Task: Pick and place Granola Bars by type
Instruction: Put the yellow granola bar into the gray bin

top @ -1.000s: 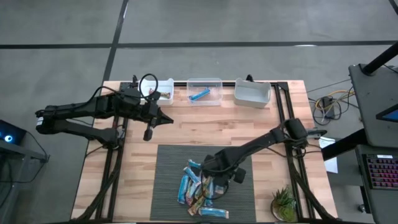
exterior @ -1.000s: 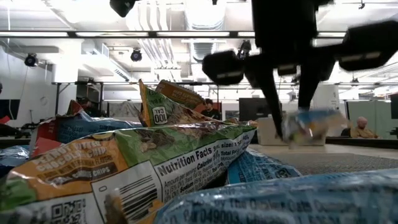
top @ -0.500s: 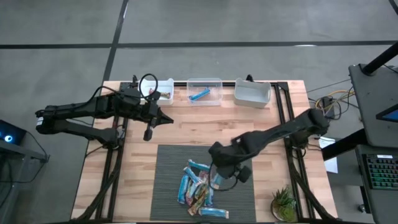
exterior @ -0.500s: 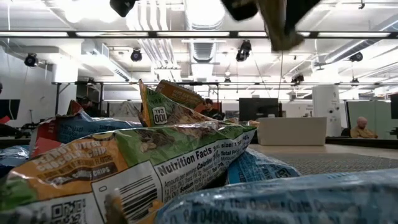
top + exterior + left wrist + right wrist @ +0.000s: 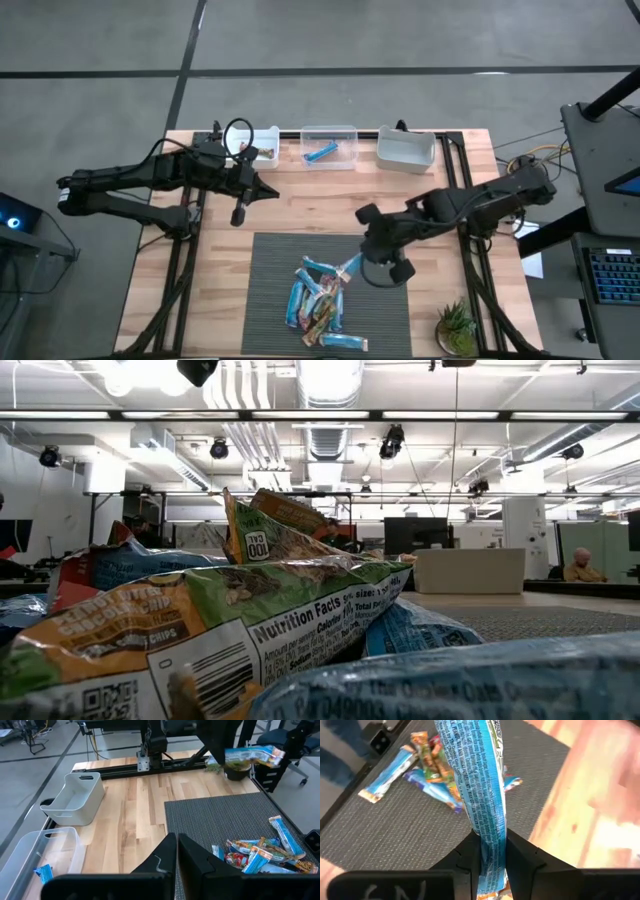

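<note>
My right tool (image 5: 352,266) is clamped on one slim bright-blue foil-wrapped granola bar (image 5: 480,785), pinched near one end so that the bar's long axis runs straight out ahead of my fingers (image 5: 465,852). In the high view the held bar shows just below the centre of the frame, at the upper right corner of the heap, lifted clear of the dark grey ribbed mat (image 5: 385,318); in the left wrist view it hangs in the air, roughly level, above the far edge of that mat.

What the coming move turns on, as I judge it: the clear plastic bin (image 5: 329,146) that already holds one blue bar (image 5: 320,152) sits at the top centre of the frame, up and slightly left of my right tool, across bare pale wooden worktop (image 5: 320,205). The empty white plastic bin (image 5: 405,149) is nearer, up and right, so I must not stop short. A third small white bin (image 5: 266,143) stands at the upper left.

My left tool (image 5: 268,191) is closed on nothing and waits at the left of the frame, just below that bin; it is closer to the bins, but the bar is in my right.

The remaining heap of blue and multicoloured wrapped bars (image 5: 318,300) lies on the mat at the bottom centre.
</note>
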Robot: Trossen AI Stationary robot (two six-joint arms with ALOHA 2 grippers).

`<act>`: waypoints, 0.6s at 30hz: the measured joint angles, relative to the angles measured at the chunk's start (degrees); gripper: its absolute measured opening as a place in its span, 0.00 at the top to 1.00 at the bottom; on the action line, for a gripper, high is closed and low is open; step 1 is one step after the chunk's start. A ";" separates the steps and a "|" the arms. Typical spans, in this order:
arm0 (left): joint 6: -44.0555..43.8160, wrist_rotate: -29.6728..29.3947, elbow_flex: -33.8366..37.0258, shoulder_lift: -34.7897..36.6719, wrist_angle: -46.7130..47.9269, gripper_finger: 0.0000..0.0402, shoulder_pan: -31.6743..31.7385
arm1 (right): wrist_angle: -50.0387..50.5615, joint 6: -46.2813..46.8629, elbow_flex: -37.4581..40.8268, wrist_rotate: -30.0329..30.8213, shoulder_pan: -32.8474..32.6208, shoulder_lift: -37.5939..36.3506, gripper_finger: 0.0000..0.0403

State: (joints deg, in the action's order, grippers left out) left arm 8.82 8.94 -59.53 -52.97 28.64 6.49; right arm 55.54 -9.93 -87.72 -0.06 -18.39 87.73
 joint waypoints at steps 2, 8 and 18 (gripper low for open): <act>-0.02 -0.01 0.00 0.00 0.00 1.00 0.01 | -0.01 1.33 0.00 1.08 0.13 -0.74 0.84; 0.00 0.01 0.00 0.00 0.00 1.00 0.01 | 0.12 6.20 0.00 3.51 0.60 -1.77 0.84; 0.02 0.03 0.00 0.00 0.03 1.00 0.01 | 4.42 13.01 0.00 4.75 2.87 -3.99 0.84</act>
State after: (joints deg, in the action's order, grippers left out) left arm 8.84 8.97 -59.53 -52.97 28.68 6.50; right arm 59.96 3.08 -87.72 4.70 -15.52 83.74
